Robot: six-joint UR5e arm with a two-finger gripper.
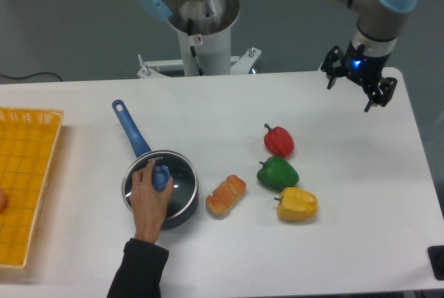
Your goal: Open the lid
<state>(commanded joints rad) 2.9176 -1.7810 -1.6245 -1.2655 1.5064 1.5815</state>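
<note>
The lid (177, 180), a glass disc with a silver rim, lies on top of the dark blue saucepan (182, 213) at the table's front left. A person's hand (150, 204) holds its blue knob (161, 176). The pan's long blue handle (130, 132) points to the back left. My gripper (354, 90) hangs far off, above the table's back right corner, open with nothing between its fingers.
A croissant (225, 196) lies just right of the pan. Red (279, 141), green (277, 173) and yellow (297, 204) peppers sit mid-table. An orange basket (28, 173) stands at the left edge. The person's sleeved arm (137, 270) reaches in from the front.
</note>
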